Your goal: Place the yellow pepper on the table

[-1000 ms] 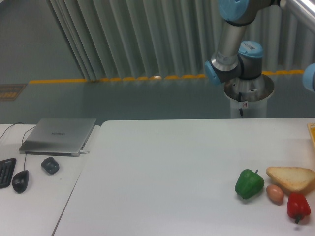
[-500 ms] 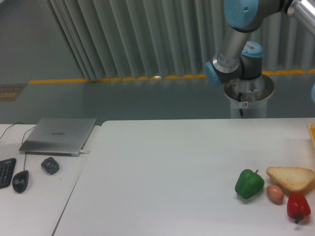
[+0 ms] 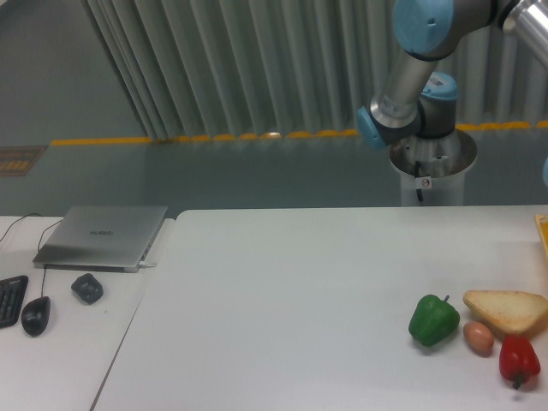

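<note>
Grey arm (image 3: 402, 81), hand off-frame

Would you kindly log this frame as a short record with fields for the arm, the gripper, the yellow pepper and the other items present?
arm: elbow joints visible at upper right, by its pedestal
gripper: out of frame
yellow pepper: not visible
table: green pepper, bread slice, small egg-like item, red pepper, clustered at right
side desk: closed laptop, mouse, keyboard edge, small dark object

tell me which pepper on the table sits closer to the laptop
The green pepper: it lies left of the potato, while the red pepper sits farther right, by the edge.
</note>
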You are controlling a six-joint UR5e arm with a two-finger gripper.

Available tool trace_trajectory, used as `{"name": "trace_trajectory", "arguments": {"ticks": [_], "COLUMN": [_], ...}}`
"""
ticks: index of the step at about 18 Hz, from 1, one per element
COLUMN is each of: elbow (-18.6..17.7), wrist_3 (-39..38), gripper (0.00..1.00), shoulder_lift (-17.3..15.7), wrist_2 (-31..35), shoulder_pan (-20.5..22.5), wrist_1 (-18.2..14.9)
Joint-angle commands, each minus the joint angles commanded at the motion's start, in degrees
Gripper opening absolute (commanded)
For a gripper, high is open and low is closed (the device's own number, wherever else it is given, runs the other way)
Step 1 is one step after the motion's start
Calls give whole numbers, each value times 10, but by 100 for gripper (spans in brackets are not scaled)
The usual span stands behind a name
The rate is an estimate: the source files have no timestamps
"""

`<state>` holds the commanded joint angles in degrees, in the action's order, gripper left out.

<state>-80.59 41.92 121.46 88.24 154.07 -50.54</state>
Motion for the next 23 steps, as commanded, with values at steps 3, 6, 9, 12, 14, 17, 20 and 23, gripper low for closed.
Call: {"name": "trace_trajectory", "arguments": {"ticks": [3,6,9,12,14,17,20,23], "elbow": [-1,-2,-6,-7,-8,-8,-10,-12], "wrist_3": [2,0,-3,-4,-4,-3,-4,-7], "gripper": [100,100,100,100,100,100,82,62], "shoulder_lift": [7,10,11,11,11,12,12,11], "wrist_2": [0,1,2,2,2,2,2,1], "shoulder_pan": [1,1,2,5,5,5,5,4], "wrist_1": [0,0,0,-1,-1,-1,-2,-2]}}
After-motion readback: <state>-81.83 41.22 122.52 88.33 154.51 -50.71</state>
